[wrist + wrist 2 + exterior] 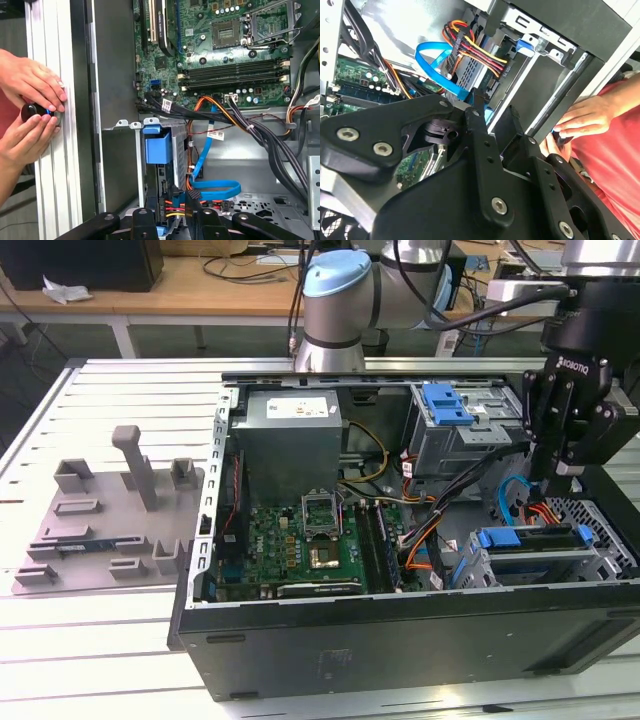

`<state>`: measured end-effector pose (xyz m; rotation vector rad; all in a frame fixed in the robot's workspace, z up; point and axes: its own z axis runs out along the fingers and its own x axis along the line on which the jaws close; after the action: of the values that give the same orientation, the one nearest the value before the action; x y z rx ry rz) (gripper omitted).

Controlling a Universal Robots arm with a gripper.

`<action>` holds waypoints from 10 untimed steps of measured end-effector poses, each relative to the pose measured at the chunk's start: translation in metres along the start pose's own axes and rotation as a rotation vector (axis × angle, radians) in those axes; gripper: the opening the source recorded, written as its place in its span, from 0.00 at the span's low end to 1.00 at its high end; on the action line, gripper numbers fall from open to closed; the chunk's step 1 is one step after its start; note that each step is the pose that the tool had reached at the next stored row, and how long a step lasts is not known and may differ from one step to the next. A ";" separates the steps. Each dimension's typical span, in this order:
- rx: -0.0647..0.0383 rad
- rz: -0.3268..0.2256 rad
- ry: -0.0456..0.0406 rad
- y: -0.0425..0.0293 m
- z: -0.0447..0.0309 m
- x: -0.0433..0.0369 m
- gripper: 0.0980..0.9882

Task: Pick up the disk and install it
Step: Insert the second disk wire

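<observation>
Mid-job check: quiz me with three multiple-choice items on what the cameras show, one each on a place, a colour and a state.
1. In the exterior view, the claw hangs over:
A. the grey fixture beside the case
B. the drive cage at the view's right end of the case
C. the power supply

2. The flat data cable looped by the drive cage is:
A. blue
B. green
C. white

3. The computer case is:
A. closed with its panel on
B. open, with the motherboard exposed
C. turned face down

Answers:
1 B, the claw sits above the drive cage.
2 A, the flat data cable is bright blue.
3 B, the computer case shows its motherboard from above.
</observation>
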<state>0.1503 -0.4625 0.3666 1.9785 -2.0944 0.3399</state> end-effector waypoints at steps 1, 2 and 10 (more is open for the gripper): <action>-0.001 0.000 -0.0007 -0.0001 0.0001 0.0002 0.30; -0.002 0.000 -0.0022 -0.0001 0.0003 0.0004 0.30; -0.014 0.026 -0.0108 -0.0002 0.0013 0.0002 0.30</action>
<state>0.1504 -0.4631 0.3655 1.9516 -2.1248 0.3196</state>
